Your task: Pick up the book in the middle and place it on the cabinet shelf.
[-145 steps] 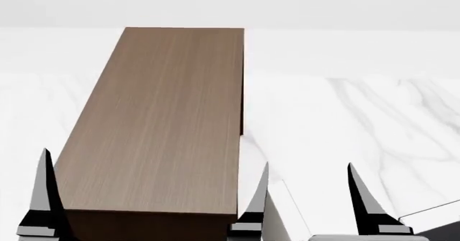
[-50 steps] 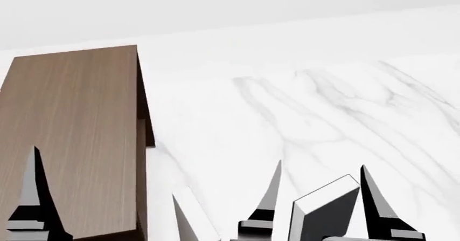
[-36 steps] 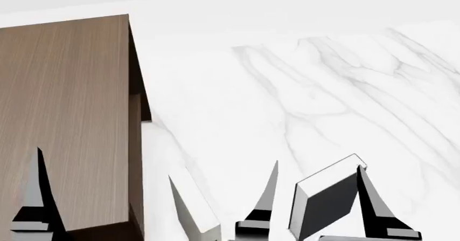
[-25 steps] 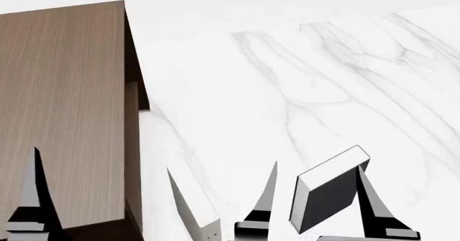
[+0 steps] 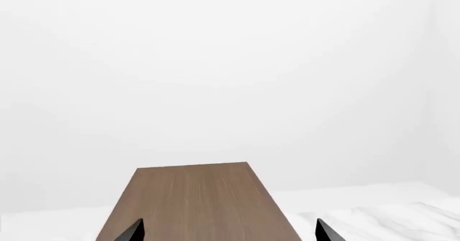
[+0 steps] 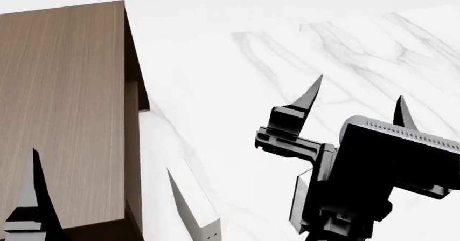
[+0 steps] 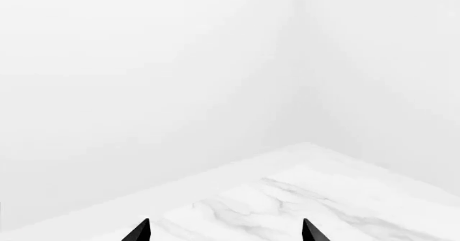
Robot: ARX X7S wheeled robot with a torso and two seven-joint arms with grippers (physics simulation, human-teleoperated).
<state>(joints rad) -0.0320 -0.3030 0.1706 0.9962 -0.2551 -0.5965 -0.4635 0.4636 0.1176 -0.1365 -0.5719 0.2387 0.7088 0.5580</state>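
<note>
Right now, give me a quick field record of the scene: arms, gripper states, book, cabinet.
right gripper: raised over the marble floor, fingers apart, nothing between them
left gripper: low, fingers apart, in front of the cabinet's near left part
book: only a sliver visible, mostly hidden behind the right arm; contact cannot be told
pale book: leaning beside the cabinet
cabinet shelf: top bare, book not yet placed

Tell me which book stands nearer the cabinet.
The pale off-white book, right beside the brown cabinet; the dark charcoal book sits farther off, mostly hidden behind the right arm.
</note>
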